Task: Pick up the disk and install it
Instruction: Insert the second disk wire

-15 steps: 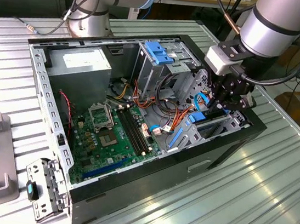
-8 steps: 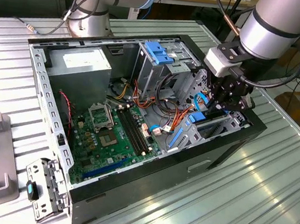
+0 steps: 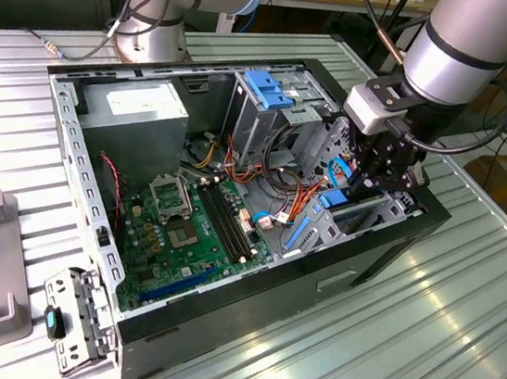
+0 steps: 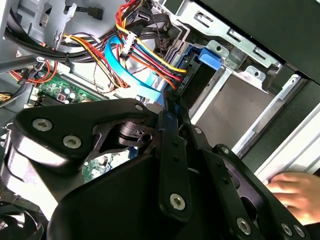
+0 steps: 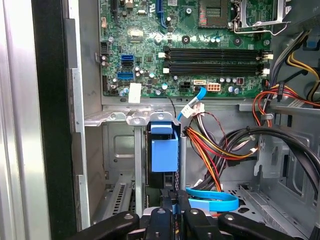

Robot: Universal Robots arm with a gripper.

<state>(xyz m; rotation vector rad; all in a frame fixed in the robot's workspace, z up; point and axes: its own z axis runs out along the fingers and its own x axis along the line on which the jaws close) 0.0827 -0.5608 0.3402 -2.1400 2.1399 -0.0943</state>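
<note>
Blue-framed silver hard-drive disk (image 5: 164, 155) sits upright in the metal drive bay (image 5: 117, 117) at the front corner of the open black computer case (image 3: 245, 324), directly ahead of the black gripper (image 5: 176, 207). Fingers (image 5: 184, 206) close together, pinching the disk's near edge.

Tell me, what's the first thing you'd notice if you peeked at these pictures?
An open computer case sits on a ribbed metal table, its green circuit board showing. The robot's black claw reaches inside at the exterior view's right, by a blue-edged disk standing in its metal slot. Bright red, orange and yellow wires and a flat blue cable curl beside it, and a hand shows in the second wrist view.
</note>
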